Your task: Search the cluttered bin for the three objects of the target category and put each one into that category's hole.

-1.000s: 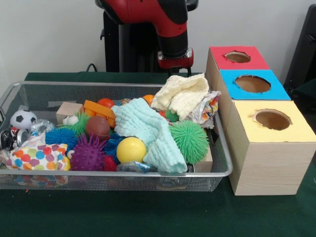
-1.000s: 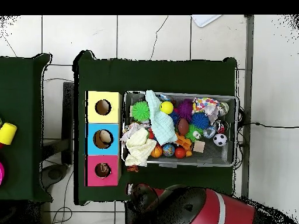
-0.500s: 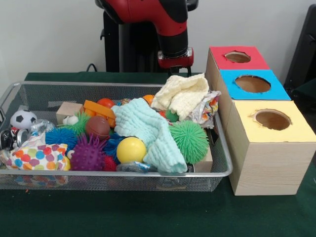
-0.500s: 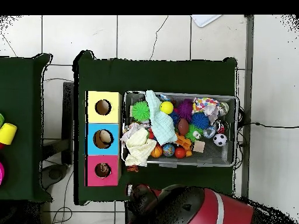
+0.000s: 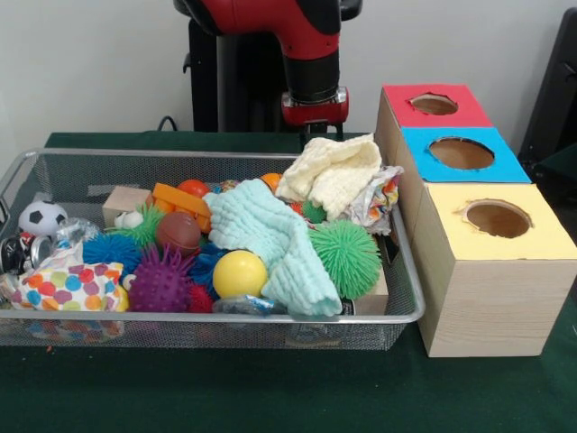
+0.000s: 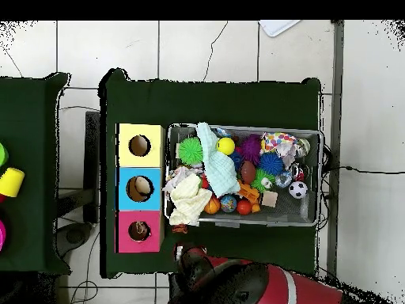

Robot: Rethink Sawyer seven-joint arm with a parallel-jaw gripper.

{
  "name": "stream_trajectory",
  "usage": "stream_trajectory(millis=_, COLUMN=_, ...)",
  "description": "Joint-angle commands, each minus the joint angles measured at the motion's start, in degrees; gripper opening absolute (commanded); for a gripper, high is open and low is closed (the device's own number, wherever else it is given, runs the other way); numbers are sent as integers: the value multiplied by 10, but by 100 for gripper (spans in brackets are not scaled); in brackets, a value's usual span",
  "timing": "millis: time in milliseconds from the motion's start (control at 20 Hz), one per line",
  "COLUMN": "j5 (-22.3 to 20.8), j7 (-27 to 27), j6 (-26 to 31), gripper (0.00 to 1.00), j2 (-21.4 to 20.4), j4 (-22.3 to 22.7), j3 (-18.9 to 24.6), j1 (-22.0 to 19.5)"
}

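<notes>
1. Currently the arm's red wrist (image 5: 314, 106) sits behind the wire bin (image 5: 54, 167), above the pale yellow cloth (image 5: 335, 171); gripper hidden, can't tell if clenched or released.
2. Bin on the green table (image 5: 270, 397) holds a mint cloth (image 5: 270, 234), green spiky ball (image 5: 347, 257), yellow ball (image 5: 239, 272), purple spiky ball (image 5: 160, 281), soccer ball (image 5: 41, 217).
3. Just beside the bin: red box (image 5: 433, 105), blue box (image 5: 462, 153), yellow box (image 5: 496, 221), one hole each.

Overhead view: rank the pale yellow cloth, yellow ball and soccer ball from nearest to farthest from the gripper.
From the gripper:
1. Pale yellow cloth, bin end by the boxes.
2. Yellow ball, far rim of bin.
3. Soccer ball, opposite end of bin.
</notes>
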Motion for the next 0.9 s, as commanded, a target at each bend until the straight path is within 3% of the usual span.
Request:
stream_trajectory(millis=50, j5=15, j7=89, j6=0, gripper=100, j2=-89, j4=-56, j3=18, j1=-28)
stream_trajectory(millis=450, j5=2, j7=86, j6=11, gripper=100, j2=-111, j4=-37, j3=47, j1=-58)
stream_trajectory(millis=900, j5=10, j7=101, j6=-7, gripper=100, j2=-70, j4=-44, j3=60, j1=-71)
